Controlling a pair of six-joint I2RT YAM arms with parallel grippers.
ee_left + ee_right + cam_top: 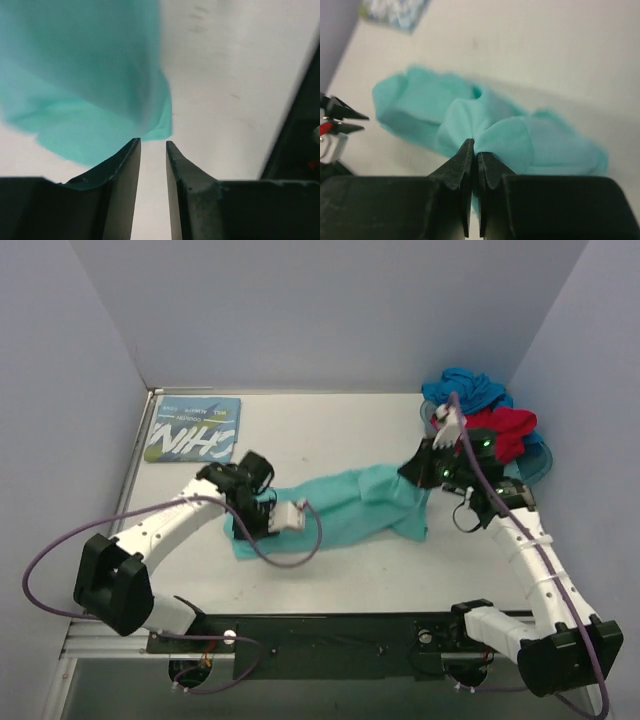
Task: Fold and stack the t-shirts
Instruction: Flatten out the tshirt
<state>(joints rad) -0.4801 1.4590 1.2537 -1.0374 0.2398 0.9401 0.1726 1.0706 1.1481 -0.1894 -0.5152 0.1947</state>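
Note:
The mint-green t-shirt (345, 502) lies stretched and rumpled across the middle of the table. My right gripper (424, 476) is shut on a bunched fold at its right end, seen pinched between the jaws in the right wrist view (475, 148). My left gripper (245, 527) is at the shirt's left end; its jaws (153, 143) stand apart with only bare table between them, and a corner of the mint shirt (80, 85) hangs just beyond the tips. A folded blue-teal t-shirt with white lettering (193, 428) lies at the back left. Red (510, 432) and bright blue (466, 390) t-shirts are heaped at the back right.
The heap sits in a translucent blue plastic tray (538, 462) in the back right corner. Pale walls close in the table on three sides. The black base rail (330, 635) runs along the near edge. Purple cables loop from both arms.

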